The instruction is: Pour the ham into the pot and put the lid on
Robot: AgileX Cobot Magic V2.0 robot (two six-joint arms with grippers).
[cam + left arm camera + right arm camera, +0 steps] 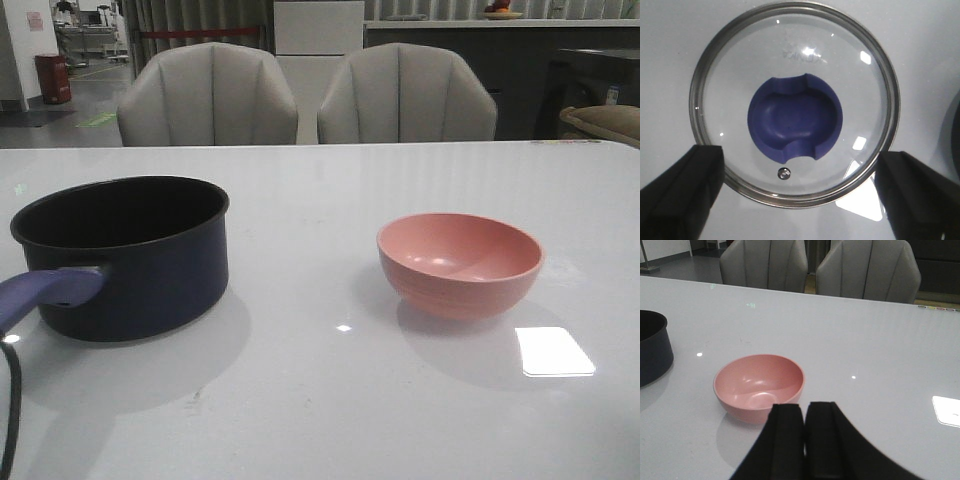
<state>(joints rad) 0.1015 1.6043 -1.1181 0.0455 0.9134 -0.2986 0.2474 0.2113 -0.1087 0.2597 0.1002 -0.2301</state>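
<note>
The left gripper (796,200) is hovering directly over the lid (795,102) with its jaws spread wide, one finger at each side of the steel rim, holding nothing. The lid is lying flat on the white table (330,400), its blue knob (795,120) facing up. The right gripper (804,440) is sitting with its jaws pressed together, empty, well back from the pink bowl (460,262).

The pot (125,255) is standing uncovered, well to the left of the bowl. The bowl looks empty and no ham is showing in any view; whether it is already in the pot cannot be told.

The likely trouble: the glossy tabletop is offering little friction, so a grip off the knob's centre could be skidding the glass lid away. Two grey chairs (208,95) are standing beyond the pot.
</note>
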